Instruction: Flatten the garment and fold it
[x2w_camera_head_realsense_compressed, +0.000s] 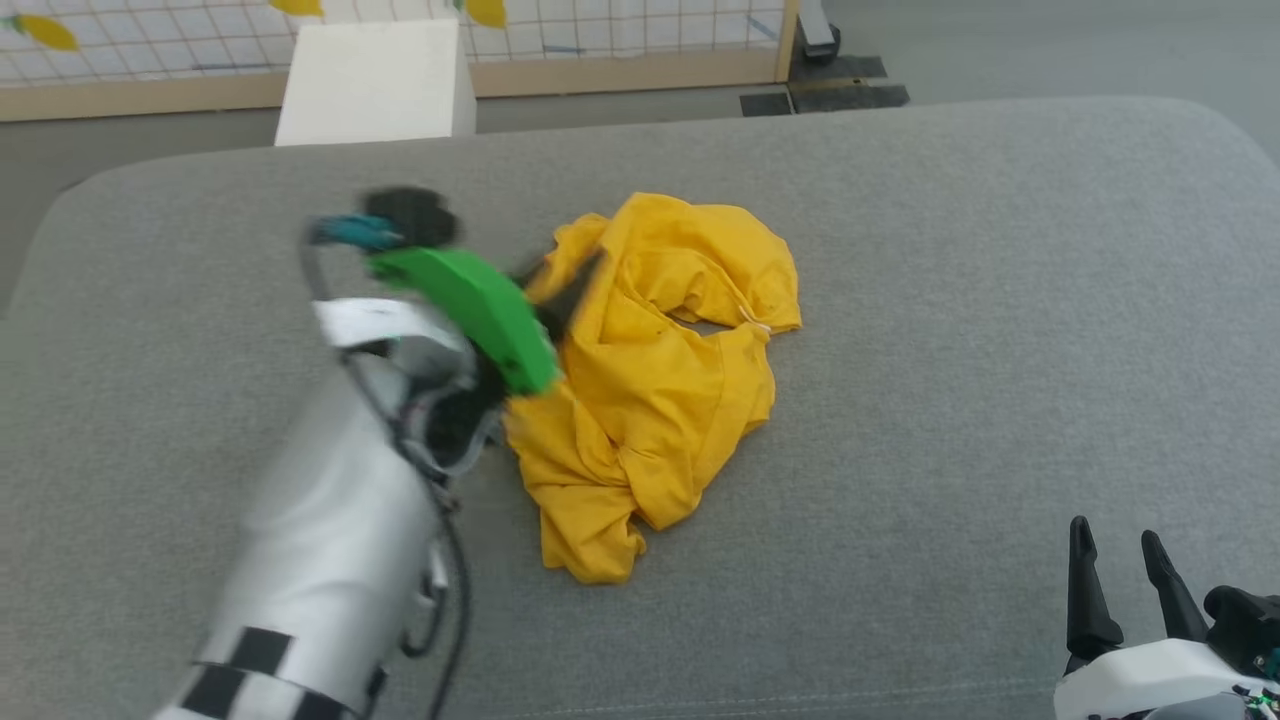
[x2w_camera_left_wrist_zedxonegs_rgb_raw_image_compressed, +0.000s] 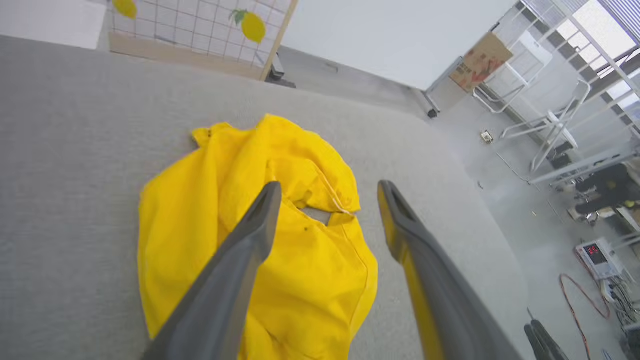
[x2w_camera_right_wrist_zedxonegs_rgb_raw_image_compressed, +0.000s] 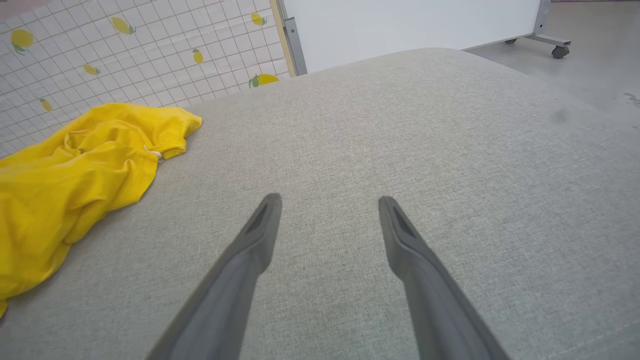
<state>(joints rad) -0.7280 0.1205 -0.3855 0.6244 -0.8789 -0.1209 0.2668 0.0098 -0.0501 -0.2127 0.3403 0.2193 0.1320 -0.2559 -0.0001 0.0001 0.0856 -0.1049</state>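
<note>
The garment (x2w_camera_head_realsense_compressed: 650, 380) lies crumpled in a heap near the middle of the grey fabric worktop (x2w_camera_head_realsense_compressed: 1000, 300). Plain yellow is uppermost and nothing is flattened yet. The heap's long axis runs from the far side towards the robot, slanting a little to its left at the near end.

The left gripper (x2w_camera_head_realsense_compressed: 565, 290) is at the heap's left edge, pointing across it. In the left wrist view its fingers (x2w_camera_left_wrist_zedxonegs_rgb_raw_image_compressed: 260, 225) stand wide apart over the cloth (x2w_camera_left_wrist_zedxonegs_rgb_raw_image_compressed: 310, 280) with nothing between them. The head view is blurred there, but the tips are well above the cloth.

The right gripper (x2w_camera_head_realsense_compressed: 1115, 535) is also spread open and empty. It sits low at the near right of the worktop, well apart from the garment, which lies far to its left (x2w_camera_right_wrist_zedxonegs_rgb_raw_image_compressed: 75, 170).

The left arm is much the nearer. Its likely move is to draw back empty to the near left, while the right arm comes to the heap's right edge.
</note>
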